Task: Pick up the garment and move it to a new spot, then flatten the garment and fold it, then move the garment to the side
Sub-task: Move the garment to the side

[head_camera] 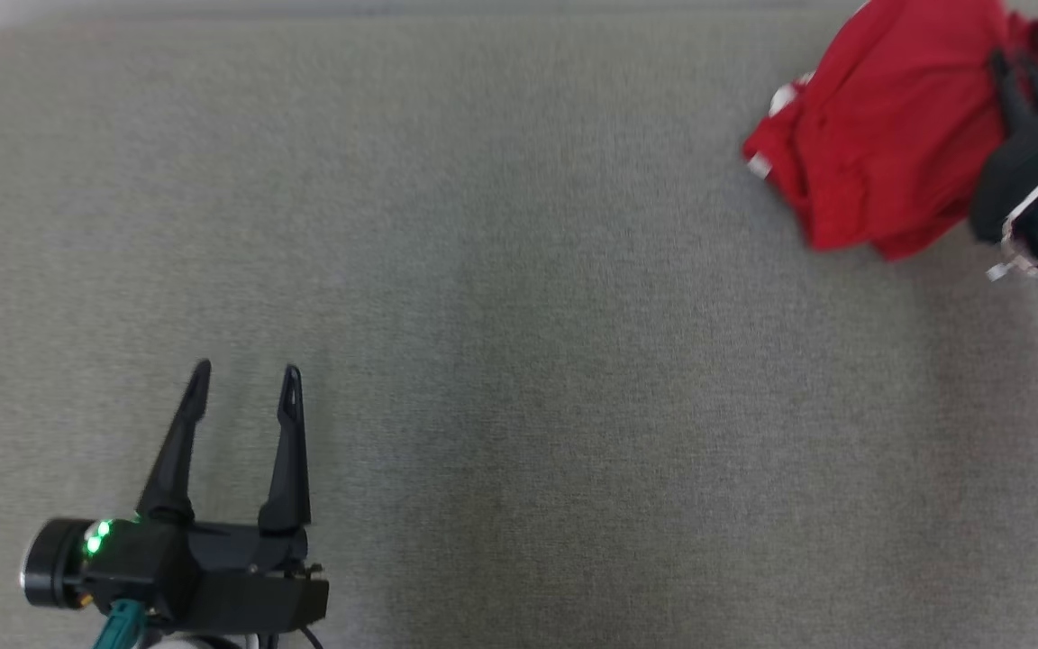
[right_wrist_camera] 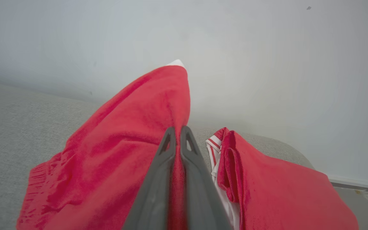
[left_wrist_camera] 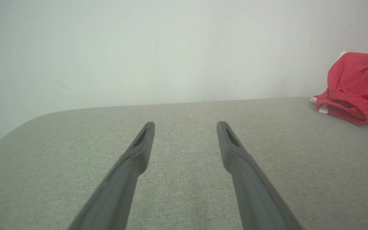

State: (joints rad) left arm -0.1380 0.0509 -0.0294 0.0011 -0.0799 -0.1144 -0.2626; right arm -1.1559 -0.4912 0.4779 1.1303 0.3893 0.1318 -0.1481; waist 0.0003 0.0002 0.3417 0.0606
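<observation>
1. The soft red knit garment with white striped trim [head_camera: 879, 135] lies bunched in rumpled folds at the far right of the grey woven fabric surface [head_camera: 519, 315].
2. The right gripper [right_wrist_camera: 177, 132] has its long dark fingers pressed together, pinching a raised fold of that garment, which peaks beyond the tips.
3. The left gripper [head_camera: 247, 379] hangs well apart from the garment, its tapered fingers spread wide over bare weave.
4. Behind the garment is a smooth pale wall [left_wrist_camera: 171, 48].
</observation>
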